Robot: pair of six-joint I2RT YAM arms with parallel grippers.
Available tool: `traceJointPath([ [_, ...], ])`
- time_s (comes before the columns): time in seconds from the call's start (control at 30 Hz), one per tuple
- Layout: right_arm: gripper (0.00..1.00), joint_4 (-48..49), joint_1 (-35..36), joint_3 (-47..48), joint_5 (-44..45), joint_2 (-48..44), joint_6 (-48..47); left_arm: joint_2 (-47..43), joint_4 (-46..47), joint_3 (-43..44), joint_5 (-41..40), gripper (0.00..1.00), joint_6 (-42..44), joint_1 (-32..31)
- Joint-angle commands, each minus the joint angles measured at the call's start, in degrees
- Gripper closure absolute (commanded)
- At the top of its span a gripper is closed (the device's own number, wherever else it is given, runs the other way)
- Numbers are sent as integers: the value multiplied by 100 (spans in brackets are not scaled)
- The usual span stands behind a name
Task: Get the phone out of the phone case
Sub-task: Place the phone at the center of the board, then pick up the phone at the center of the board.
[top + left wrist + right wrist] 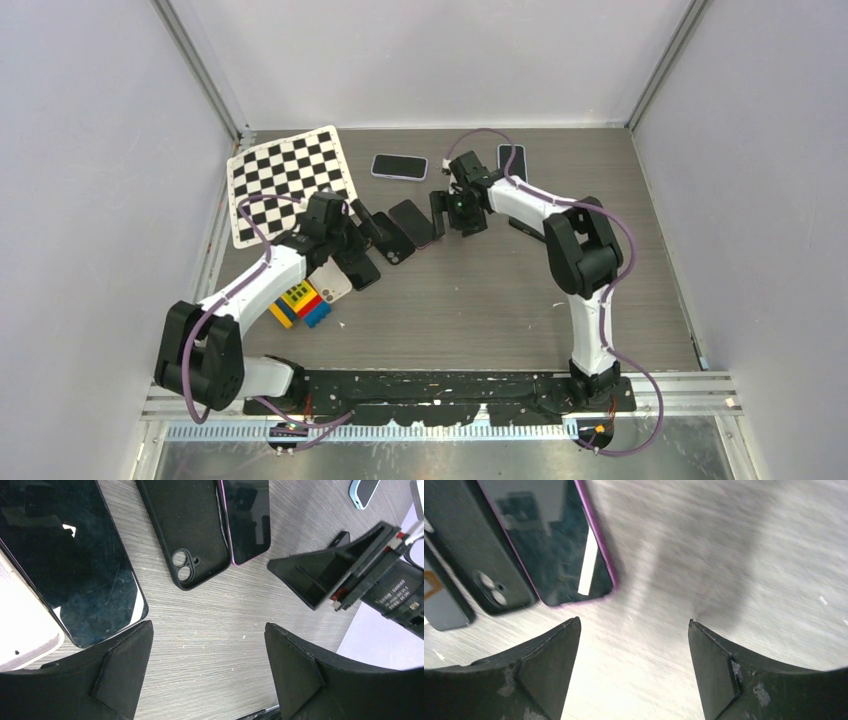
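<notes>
The phone (247, 520), dark glass face up with a purple edge, lies flat on the tabletop (210, 630) along one long edge of the black case (192, 530). Whether it touches or slightly overlaps that edge cannot be told. The case shows its inside and open camera cutout and appears empty. In my judgement the phone is stiff, thin, slick and easily scratched, so it is best gripped across its long edges, not the glass. The case looks light and likely to slide. The left fingers (125, 665) stand apart, empty, off the case's cutout end. The right fingers (549, 665) stand apart, empty, beyond the phone from the case. The tabletop is smooth grey wood-grain. Room is tight: a larger dark phone (70, 565) lies on the case's other side.
</notes>
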Motion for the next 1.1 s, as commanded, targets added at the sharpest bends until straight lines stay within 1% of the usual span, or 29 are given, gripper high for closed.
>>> traceJointPath([
  [0.0,15,-332,-117,-408,967,-1131,-303,-275,15,208,-61,15,311,-19],
  [0.1,15,-144,-405,-878,1700,-1846,-218,-368,18,237,8,15,487,-18],
  [0.17,15,184,-768,-1294,2016,-2199,-56,-439,16,237,70,14,586,-21],
  [0.2,15,245,-1080,-1539,2087,-2289,104,-462,10,237,99,14,631,-19],
  [0.23,15,294,-1236,-1625,2192,-2415,187,-495,9,239,116,13,673,-18],
  [0.27,15,305,-1577,-1764,2227,-2454,370,-510,16,238,153,13,713,-18],
  [0.3,14,311,-1761,-1812,2287,-2496,469,-533,48,219,218,12,748,-18],
  [0.37,8,320,-2478,-1907,2328,-2476,857,-545,159,195,432,10,778,-17],
  [0.4,7,371,-2656,-1956,2278,-2449,1051,-550,185,187,522,9,784,-20],
  [0.43,6,527,-3015,-1983,2075,-2372,1172,-566,230,161,592,8,793,-19],
  [0.47,5,602,-3166,-1992,1962,-2314,1204,-576,257,146,638,6,794,-14],
  [0.5,5,737,-3389,-1984,1788,-2167,1224,-599,282,108,668,2,795,-18],
  [0.63,6,901,-3666,-1719,1166,-1575,965,-668,285,75,695,0,883,-18],
  [0.67,6,925,-3676,-1641,901,-1444,907,-690,270,71,706,0,909,-18],
  [0.8,7,1102,-3686,-1517,430,-1123,596,-768,266,-3,720,0,924,-18],
  [0.93,7,1110,-3686,-1410,110,-816,379,-789,361,-120,780,0,874,-11],
  [1.07,8,1021,-3686,-1505,-140,-742,247,-827,348,-162,784,0,942,-10],
])
